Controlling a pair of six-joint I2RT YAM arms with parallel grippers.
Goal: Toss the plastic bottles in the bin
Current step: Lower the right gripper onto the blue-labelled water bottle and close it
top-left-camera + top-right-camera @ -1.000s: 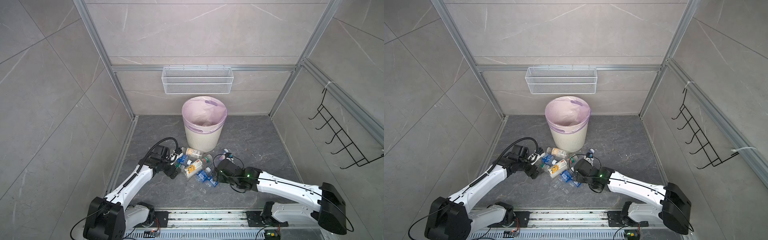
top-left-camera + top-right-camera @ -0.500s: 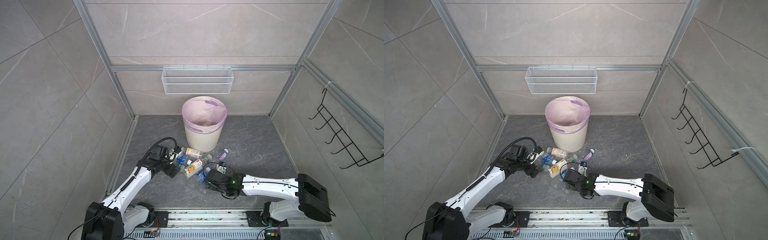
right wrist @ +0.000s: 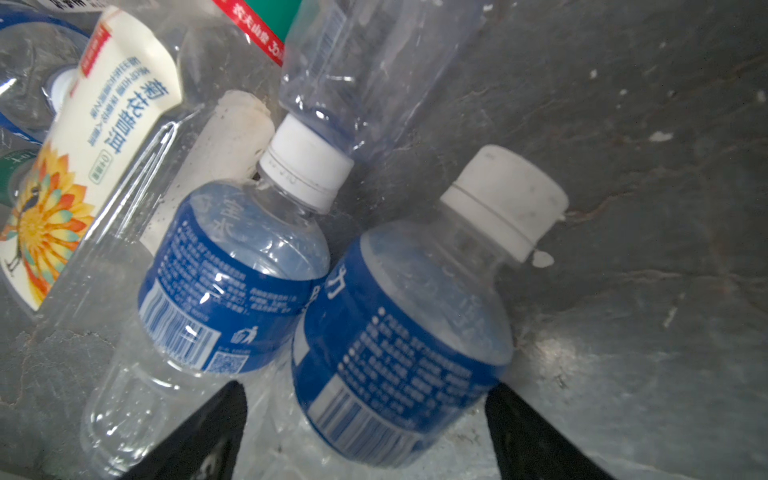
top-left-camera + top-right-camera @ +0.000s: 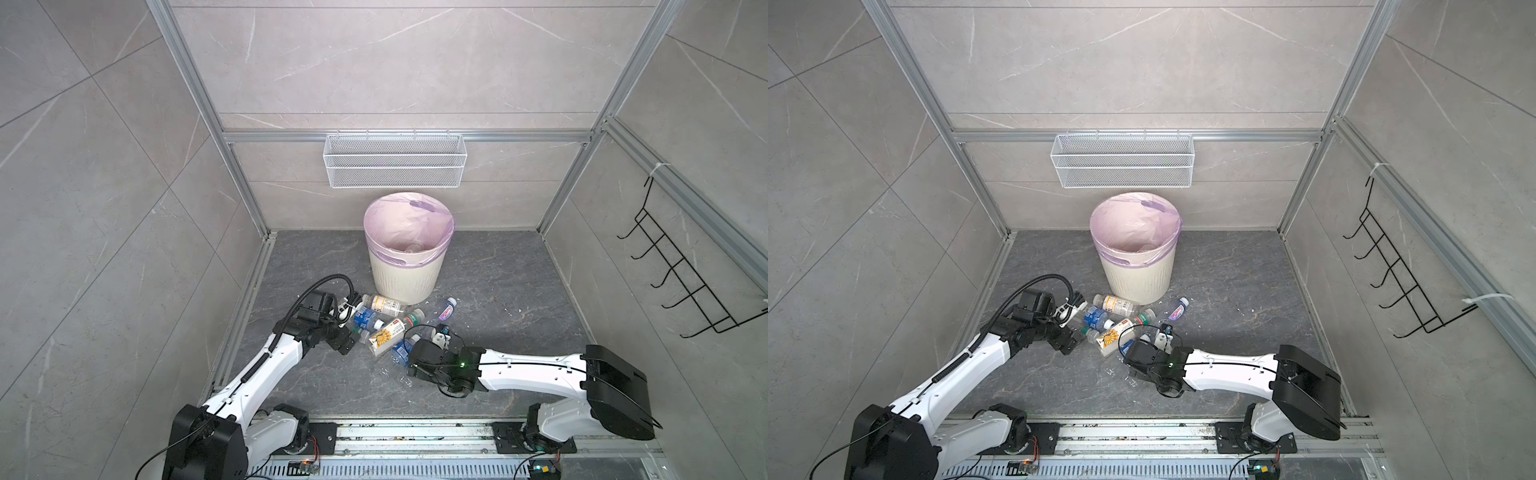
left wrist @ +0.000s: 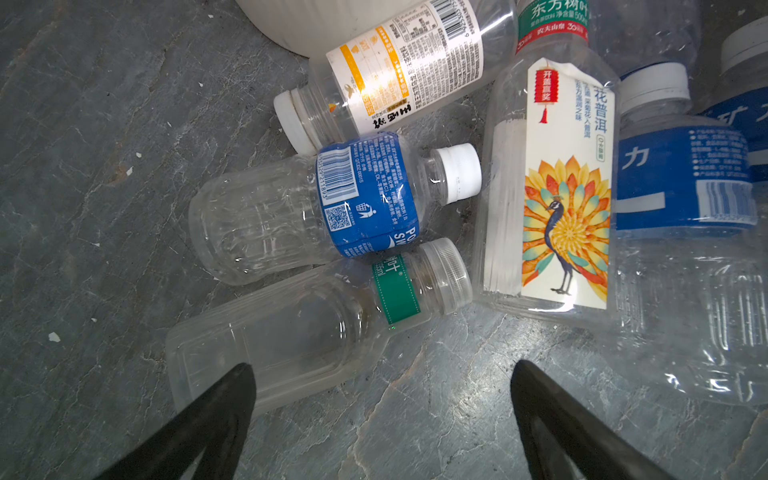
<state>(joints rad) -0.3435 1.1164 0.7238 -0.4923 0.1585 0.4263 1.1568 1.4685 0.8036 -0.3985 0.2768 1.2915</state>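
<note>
Before the bin (image 4: 405,282), left jaws and right jaws stand wide; the straddled blue-labelled bottle (image 3: 399,345) should be centred before closing.

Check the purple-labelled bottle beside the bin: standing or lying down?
Lying down: the purple-labelled bottle rests on its side on the floor, near the bin.

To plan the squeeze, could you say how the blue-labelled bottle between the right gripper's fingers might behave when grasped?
The blue-labelled bottle looks empty and thin-walled, so probably light and crushable. It lies on its round side, so a nudge may roll it.
</note>
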